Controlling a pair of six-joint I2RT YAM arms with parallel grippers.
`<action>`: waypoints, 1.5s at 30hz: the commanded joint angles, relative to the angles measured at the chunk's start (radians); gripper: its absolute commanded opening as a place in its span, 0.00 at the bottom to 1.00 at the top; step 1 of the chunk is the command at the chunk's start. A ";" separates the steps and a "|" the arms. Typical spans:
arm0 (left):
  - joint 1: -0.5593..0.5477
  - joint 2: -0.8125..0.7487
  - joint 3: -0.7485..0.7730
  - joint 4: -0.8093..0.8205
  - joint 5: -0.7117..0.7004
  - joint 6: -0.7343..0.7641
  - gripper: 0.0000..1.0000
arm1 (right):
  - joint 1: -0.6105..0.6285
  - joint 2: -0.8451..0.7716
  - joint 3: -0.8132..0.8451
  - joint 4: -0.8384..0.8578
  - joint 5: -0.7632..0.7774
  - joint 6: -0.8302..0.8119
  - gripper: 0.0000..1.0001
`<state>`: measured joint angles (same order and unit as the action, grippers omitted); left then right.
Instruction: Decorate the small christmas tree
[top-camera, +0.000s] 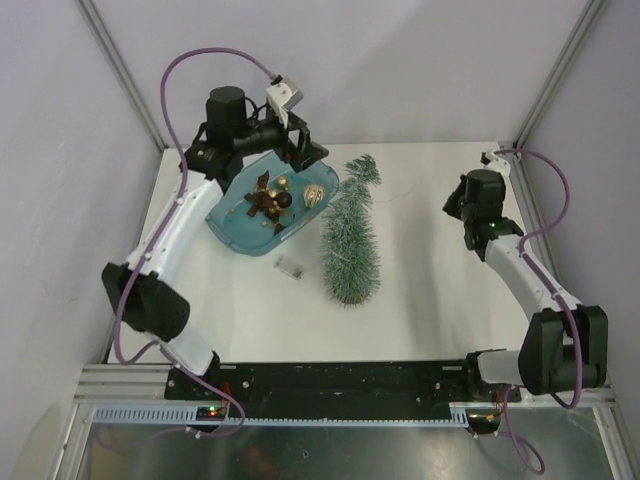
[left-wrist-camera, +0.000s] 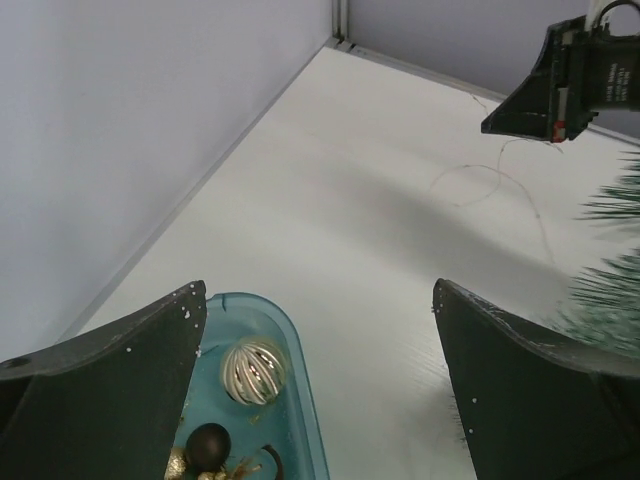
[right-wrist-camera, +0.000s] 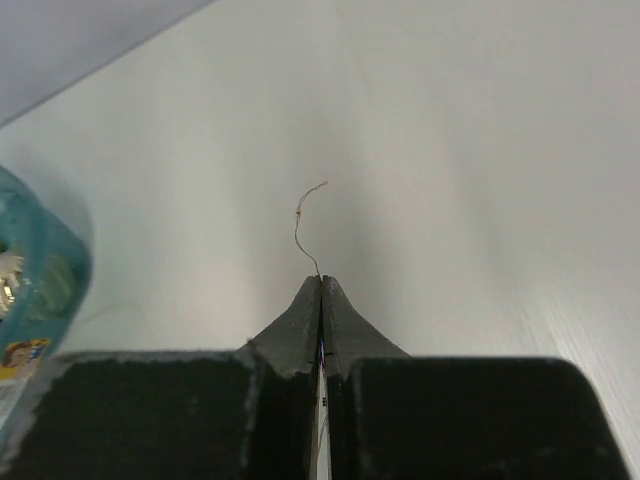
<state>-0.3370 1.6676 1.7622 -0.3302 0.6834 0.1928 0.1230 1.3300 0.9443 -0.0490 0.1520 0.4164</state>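
Left claw (left-wrist-camera: 318, 290) spread wide above far end of teal tub (left-wrist-camera: 300, 380). Right claw (right-wrist-camera: 321, 282) pinched tight on thin wire (right-wrist-camera: 299, 215). On bench (top-camera: 430, 300), small christmas tree (top-camera: 350, 240) sits just beside tub, between both arms.

The teal tub (left-wrist-camera: 298, 380) is running off the bottom edge, and the left end effector (left-wrist-camera: 318, 288) is covering its near part. The small christmas tree (left-wrist-camera: 610, 295) is blurring and getting cropped at the right. The thin wire (right-wrist-camera: 298, 215) is vanishing between the pressed-together tips of the right end effector (right-wrist-camera: 321, 280). A small clear item (top-camera: 290, 267) is lying on the surface (top-camera: 430, 290), too small to identify.
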 joint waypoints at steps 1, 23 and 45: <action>-0.013 -0.147 -0.044 -0.031 0.010 0.020 1.00 | 0.027 -0.127 0.012 -0.197 0.188 0.033 0.00; -0.158 -0.263 -0.070 -0.062 0.157 -0.062 1.00 | 1.351 -0.253 0.056 -1.152 0.766 0.846 0.00; -0.104 -0.391 -0.080 -0.064 -0.300 -0.035 1.00 | 1.396 0.154 0.084 -0.087 0.372 -0.111 0.00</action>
<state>-0.4572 1.3621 1.6810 -0.4072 0.5873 0.1394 1.5497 1.3800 0.9691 -0.3672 0.6380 0.5484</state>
